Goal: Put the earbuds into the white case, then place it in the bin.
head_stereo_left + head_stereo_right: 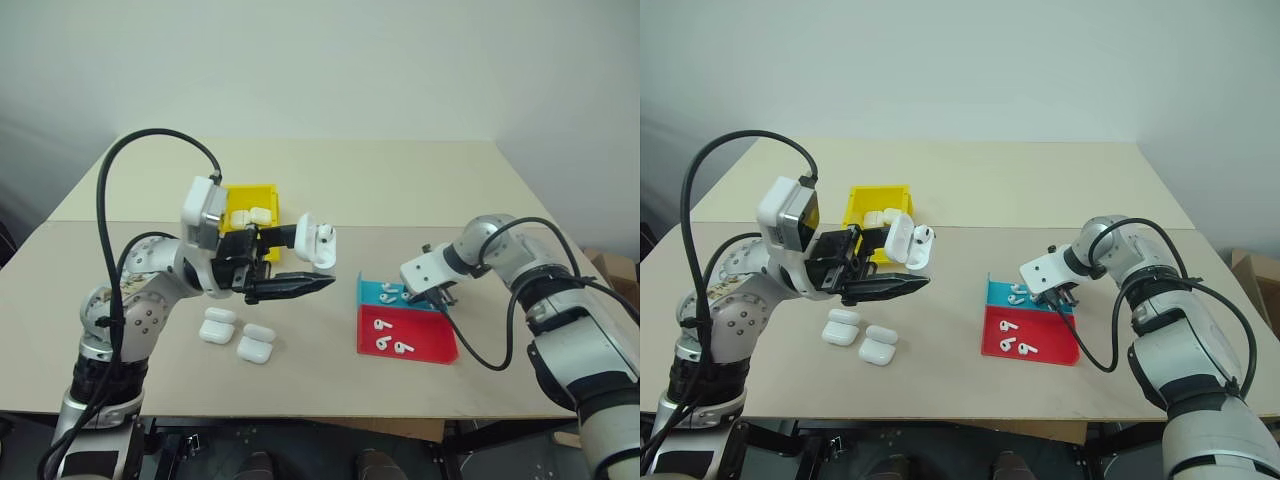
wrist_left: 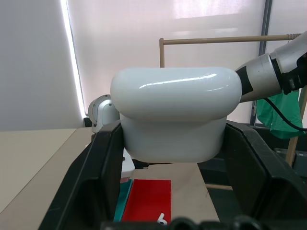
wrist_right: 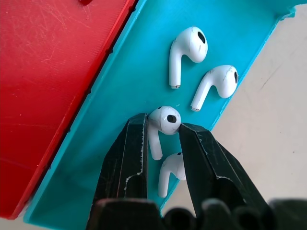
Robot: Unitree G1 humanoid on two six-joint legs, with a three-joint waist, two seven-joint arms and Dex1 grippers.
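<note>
From the head camera, the left pincer (image 1: pixel 300 262) hangs above the bench (image 1: pixel 420 190), clamped tight on the white case (image 1: pixel 316 243), whose lid stands flipped open with one earbud already seated inside; any tilt of that case and the bud could spill out. At about eleven o'clock from it, the yellow bin (image 1: pixel 251 205) holds a few white cases already, and two spare cases (image 1: pixel 238 333) lie on the bench at seven o'clock. Over at three o'clock, the right pincer (image 1: pixel 436 297) dips into the blue tray (image 1: pixel 372 291), which carries a handful of earbuds; the red tray (image 1: pixel 408 333) touching it holds three more. In the left wrist view the case (image 2: pixel 175 113) sits snug between both fingers (image 2: pixel 98 177), the red tray (image 2: pixel 147 199) far below. In the right wrist view the jaws are narrowed around one earbud (image 3: pixel 162 125) in the blue tray (image 3: pixel 120 91), touching its head. The risk: that glossy bud squirts out sideways, or the neighbouring bud (image 3: pixel 169 173) between the fingers gets dragged along. Two more buds (image 3: pixel 201 62) lie at one o'clock.
</note>
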